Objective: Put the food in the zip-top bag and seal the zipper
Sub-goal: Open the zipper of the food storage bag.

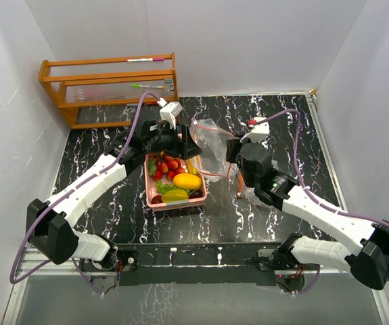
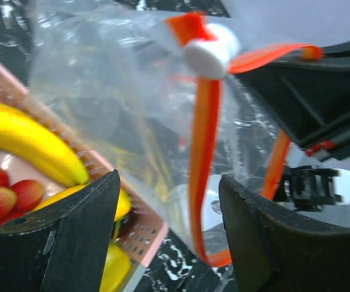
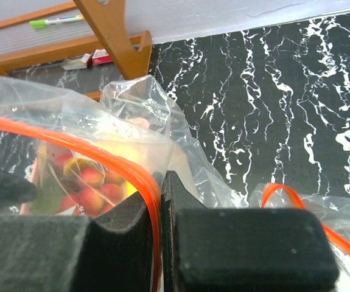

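The food lies in a pink basket (image 1: 149,191) at mid table: red strawberries (image 1: 166,166), a yellow-orange mango (image 1: 187,181), a banana (image 2: 28,141) and green leafy pieces (image 1: 174,196). The clear zip-top bag (image 1: 211,143) hangs just right of the basket. Its orange zipper (image 2: 203,152) carries a white slider (image 2: 210,52). My left gripper (image 2: 170,182) is open at the basket's far right corner, and the zipper strip hangs loose between its fingers. My right gripper (image 3: 162,185) is shut on the zipper strip (image 3: 126,170) on the bag's right side.
A wooden rack (image 1: 109,84) with pens on it stands at the back left against the wall. White walls close in the left, back and right of the black marbled table (image 1: 282,135). Bare tabletop shows to the right of the bag.
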`<state>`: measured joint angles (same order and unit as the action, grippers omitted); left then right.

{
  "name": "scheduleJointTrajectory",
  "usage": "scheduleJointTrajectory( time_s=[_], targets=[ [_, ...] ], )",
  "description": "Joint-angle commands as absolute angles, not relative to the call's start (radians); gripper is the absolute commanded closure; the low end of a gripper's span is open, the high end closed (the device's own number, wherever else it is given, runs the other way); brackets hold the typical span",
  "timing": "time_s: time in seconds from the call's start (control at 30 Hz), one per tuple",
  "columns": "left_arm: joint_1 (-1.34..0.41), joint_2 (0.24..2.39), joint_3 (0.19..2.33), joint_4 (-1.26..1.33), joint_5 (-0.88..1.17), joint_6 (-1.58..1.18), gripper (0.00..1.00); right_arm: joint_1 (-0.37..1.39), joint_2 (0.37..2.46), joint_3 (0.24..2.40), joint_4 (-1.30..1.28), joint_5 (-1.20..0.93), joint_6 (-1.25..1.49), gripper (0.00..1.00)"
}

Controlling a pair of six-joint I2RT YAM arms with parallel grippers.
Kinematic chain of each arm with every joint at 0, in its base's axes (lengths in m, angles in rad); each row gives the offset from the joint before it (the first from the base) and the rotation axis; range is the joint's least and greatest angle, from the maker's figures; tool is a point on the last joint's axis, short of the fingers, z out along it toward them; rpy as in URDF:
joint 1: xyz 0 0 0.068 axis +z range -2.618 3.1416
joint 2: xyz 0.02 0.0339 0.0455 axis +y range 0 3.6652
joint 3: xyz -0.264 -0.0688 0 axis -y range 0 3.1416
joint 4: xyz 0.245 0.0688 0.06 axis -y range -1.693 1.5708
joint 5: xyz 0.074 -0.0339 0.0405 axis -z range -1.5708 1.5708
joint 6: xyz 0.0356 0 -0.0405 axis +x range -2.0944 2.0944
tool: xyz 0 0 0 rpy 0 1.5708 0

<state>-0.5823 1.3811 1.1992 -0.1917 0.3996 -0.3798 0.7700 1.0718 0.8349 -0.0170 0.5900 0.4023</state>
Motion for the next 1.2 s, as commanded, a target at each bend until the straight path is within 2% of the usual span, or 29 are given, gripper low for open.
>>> scheduleJointTrajectory(
  time_s=[0.0, 0.2, 0.47, 0.5, 0.67, 0.7, 0.83, 1.0, 1.1, 1.17],
  targets=[
    [-0.579, 1.326, 1.128, 0.049, 0.571, -0.545, 0.35, 0.766, 1.068, 0.838, 0.077, 0.590, 0.457, 0.92],
    [-0.580, 1.339, 1.033, 0.213, 0.663, -0.680, 0.47, 0.768, 1.074, 0.839, 0.083, 0.635, 0.495, 0.92],
    [-0.580, 1.312, 1.028, 0.083, 0.583, -0.624, 0.46, 0.768, 1.073, 0.843, 0.097, 0.666, 0.495, 0.92],
    [-0.580, 1.313, 1.029, 0.071, 0.572, -0.616, 0.51, 0.768, 1.074, 0.842, 0.098, 0.665, 0.495, 0.92],
    [-0.581, 1.341, 1.048, 0.035, 0.535, -0.596, 0.97, 0.767, 1.071, 0.841, 0.095, 0.655, 0.500, 0.92],
    [-0.582, 1.344, 1.054, 0.022, 0.524, -0.588, 1.00, 0.768, 1.067, 0.841, 0.090, 0.658, 0.500, 0.92],
    [-0.583, 1.330, 1.119, -0.124, 0.390, -0.494, 1.00, 0.767, 1.041, 0.839, 0.042, 0.725, 0.507, 0.92],
    [-0.580, 1.264, 1.228, -0.343, 0.077, -0.345, 1.00, 0.768, 1.001, 0.851, -0.062, 0.812, 0.515, 0.92],
    [-0.579, 1.230, 1.251, -0.365, 0.034, -0.315, 1.00, 0.767, 0.993, 0.861, -0.027, 0.674, 0.416, 0.92],
    [-0.578, 1.227, 1.262, -0.367, 0.040, -0.313, 1.00, 0.767, 1.011, 0.905, -0.018, 0.524, 0.330, 0.82]
  ],
)
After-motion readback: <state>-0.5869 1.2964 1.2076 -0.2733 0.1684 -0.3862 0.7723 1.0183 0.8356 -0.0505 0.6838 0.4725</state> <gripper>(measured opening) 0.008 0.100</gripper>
